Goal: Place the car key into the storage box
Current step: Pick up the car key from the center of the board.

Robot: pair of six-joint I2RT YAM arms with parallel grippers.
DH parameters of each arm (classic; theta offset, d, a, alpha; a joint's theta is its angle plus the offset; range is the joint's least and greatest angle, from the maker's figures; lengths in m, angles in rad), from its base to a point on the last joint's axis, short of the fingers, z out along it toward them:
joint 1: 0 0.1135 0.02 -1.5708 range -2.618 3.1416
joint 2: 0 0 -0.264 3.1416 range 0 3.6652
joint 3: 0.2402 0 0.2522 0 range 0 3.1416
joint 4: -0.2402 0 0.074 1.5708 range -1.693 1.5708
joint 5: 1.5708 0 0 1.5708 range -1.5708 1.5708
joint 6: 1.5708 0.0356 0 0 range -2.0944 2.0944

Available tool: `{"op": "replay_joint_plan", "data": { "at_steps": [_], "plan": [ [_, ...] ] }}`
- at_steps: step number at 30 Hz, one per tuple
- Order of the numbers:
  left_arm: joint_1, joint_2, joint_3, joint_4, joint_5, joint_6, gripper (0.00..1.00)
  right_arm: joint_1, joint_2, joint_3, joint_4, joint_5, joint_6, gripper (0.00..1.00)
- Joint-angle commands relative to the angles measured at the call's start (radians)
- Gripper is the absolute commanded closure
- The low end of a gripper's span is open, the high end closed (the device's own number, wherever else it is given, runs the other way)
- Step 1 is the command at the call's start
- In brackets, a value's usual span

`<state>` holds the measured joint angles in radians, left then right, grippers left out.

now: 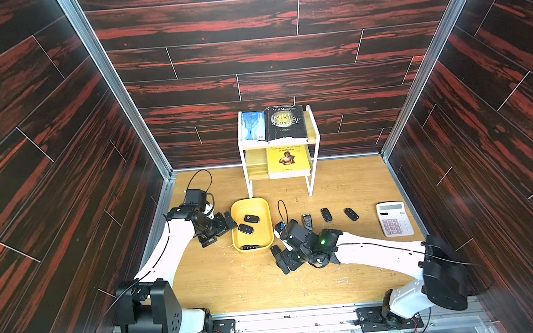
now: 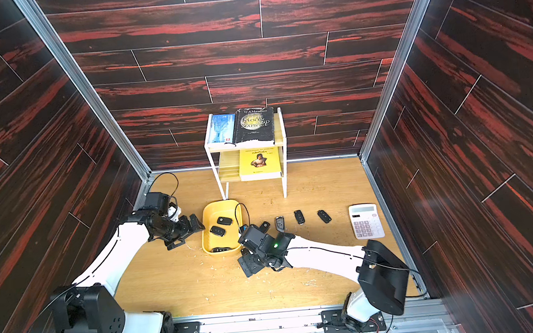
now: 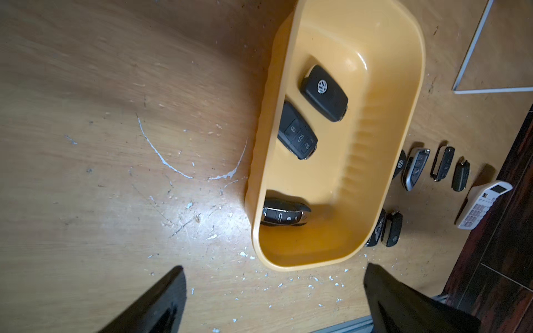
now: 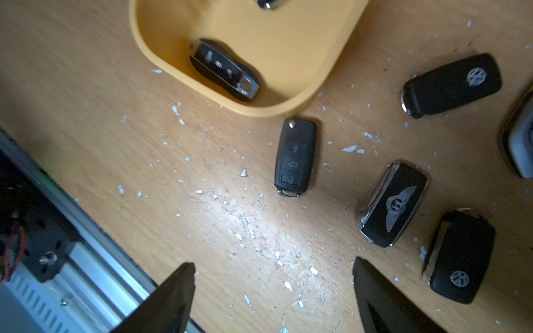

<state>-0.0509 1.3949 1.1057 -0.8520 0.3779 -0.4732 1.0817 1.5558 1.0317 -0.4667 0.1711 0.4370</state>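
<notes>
The yellow storage box (image 1: 235, 238) lies left of the table's centre and holds three black car keys (image 1: 251, 219). More car keys lie on the wood to its right (image 1: 326, 215). In the right wrist view a three-button key (image 4: 295, 158) lies just outside the box rim (image 4: 259, 111), with several other fobs (image 4: 393, 203) beside it. My right gripper (image 1: 277, 258) (image 4: 274, 265) is open over bare table near the box's front corner, holding nothing. My left gripper (image 1: 221, 231) (image 3: 274, 268) is open and empty at the box's left side (image 3: 288, 266).
A white two-tier shelf (image 1: 310, 183) with books stands behind the box. A white calculator (image 1: 394, 218) lies at the far right. Pale flecks litter the wooden table (image 1: 268, 287). Dark panelled walls enclose three sides, and a metal rail (image 1: 303, 314) runs along the front.
</notes>
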Motion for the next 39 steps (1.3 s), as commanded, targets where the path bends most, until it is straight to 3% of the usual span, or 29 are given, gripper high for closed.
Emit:
{"op": "replay_joint_plan", "data": {
  "at_steps": [1,9,32,35,39],
  "plan": [
    [-0.001,-0.009,0.008,0.004,-0.005,0.016,0.01,0.0,0.036,-0.002,0.053,0.019,0.013,0.11],
    [-0.003,0.057,-0.009,0.029,0.011,0.012,0.04,0.0,0.159,0.062,0.075,0.037,-0.003,0.17],
    [-0.003,0.015,-0.043,0.073,0.025,0.005,0.04,0.0,0.332,0.145,0.107,0.149,-0.026,0.24],
    [-0.003,0.012,-0.043,0.071,0.024,0.007,0.04,0.0,0.345,0.146,0.11,0.156,-0.032,0.33],
    [-0.003,0.009,-0.042,0.066,0.02,0.008,0.04,0.0,0.346,0.139,0.111,0.151,-0.032,0.38]
  ]
}}
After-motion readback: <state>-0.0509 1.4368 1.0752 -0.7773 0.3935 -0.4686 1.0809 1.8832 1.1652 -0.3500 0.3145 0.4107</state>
